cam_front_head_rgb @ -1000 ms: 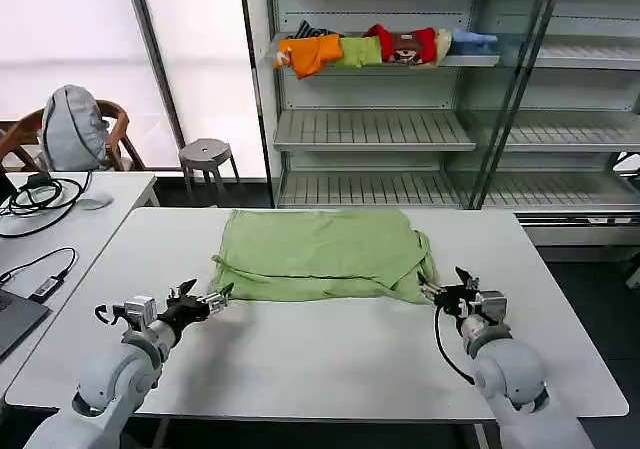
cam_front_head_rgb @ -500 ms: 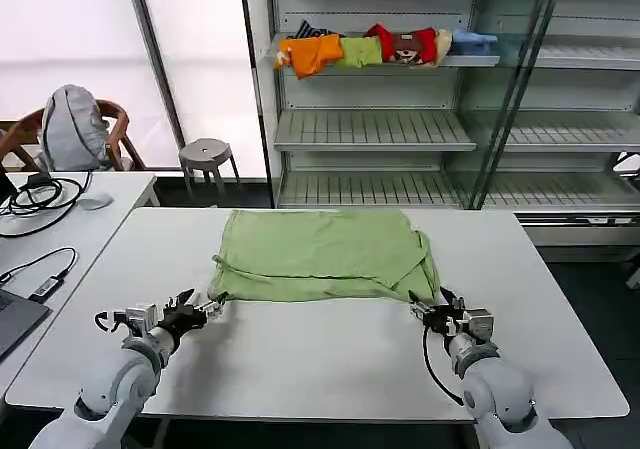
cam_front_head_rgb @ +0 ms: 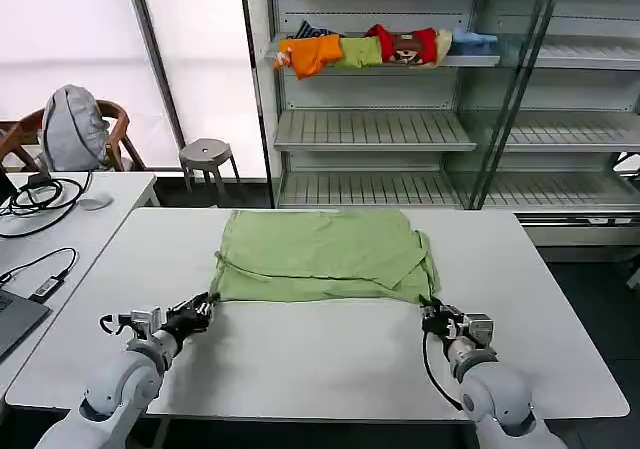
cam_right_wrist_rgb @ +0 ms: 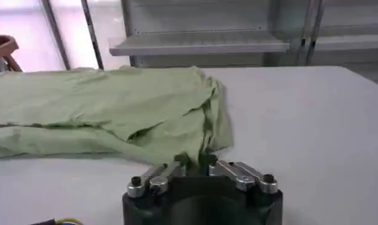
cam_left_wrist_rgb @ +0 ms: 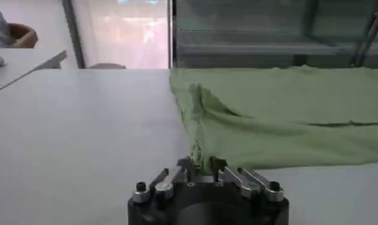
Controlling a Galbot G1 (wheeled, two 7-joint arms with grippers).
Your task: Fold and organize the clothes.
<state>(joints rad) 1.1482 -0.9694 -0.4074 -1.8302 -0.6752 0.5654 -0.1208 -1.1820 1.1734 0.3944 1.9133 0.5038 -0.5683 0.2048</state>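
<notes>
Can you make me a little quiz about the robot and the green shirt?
1. True or false: the green shirt lies on the white table.
2. Which gripper pinches the shirt's near corner on the robot's left: A) left gripper, B) right gripper?
3. Fill in: the orange, red and blue garments sit on a ____.

Key: 1 true; 2 A; 3 shelf.
</notes>
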